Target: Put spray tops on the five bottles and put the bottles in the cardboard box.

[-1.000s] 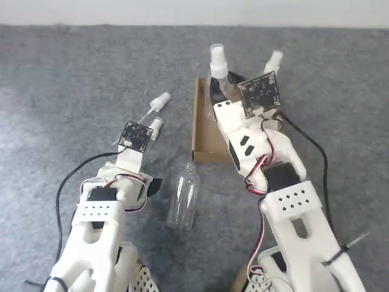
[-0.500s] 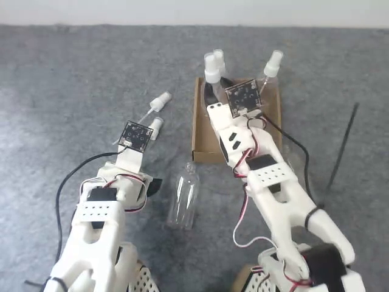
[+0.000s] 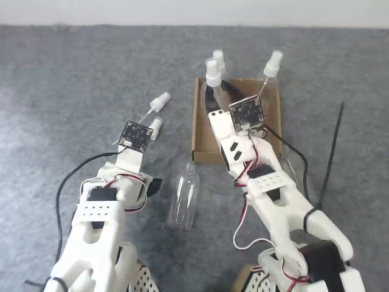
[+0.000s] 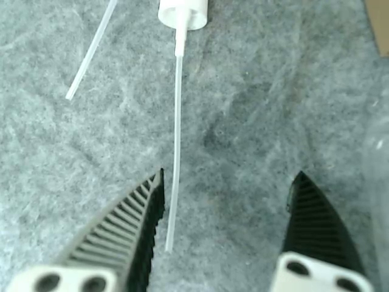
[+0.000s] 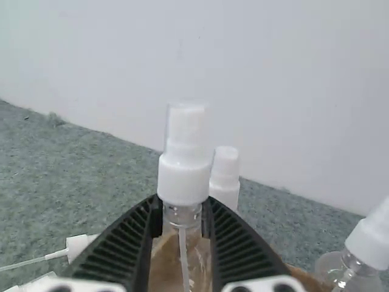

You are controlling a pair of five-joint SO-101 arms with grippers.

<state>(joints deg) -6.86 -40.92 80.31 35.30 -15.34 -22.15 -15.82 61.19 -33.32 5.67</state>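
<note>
My right gripper (image 5: 182, 210) is shut on the neck of a clear bottle with a white spray top (image 5: 184, 159). In the high view that capped bottle (image 3: 213, 73) stands upright over the far left corner of the cardboard box (image 3: 203, 143). Two more capped bottles (image 3: 218, 58) (image 3: 273, 63) stand at the box's far side. An uncapped clear bottle (image 3: 185, 194) lies on the carpet between the arms. My left gripper (image 4: 230, 176) is open just above the carpet, with the thin tube of a loose spray top (image 4: 182, 11) near one finger.
A second loose spray top (image 3: 161, 101) lies on the grey carpet beyond the left arm, its tube (image 4: 91, 52) crossing the left wrist view. A black cable (image 3: 331, 152) rises at the right of the right arm.
The right arm has lowered the capped bottle a little, beside the bottle at the box's far left. The left arm has not moved.
</note>
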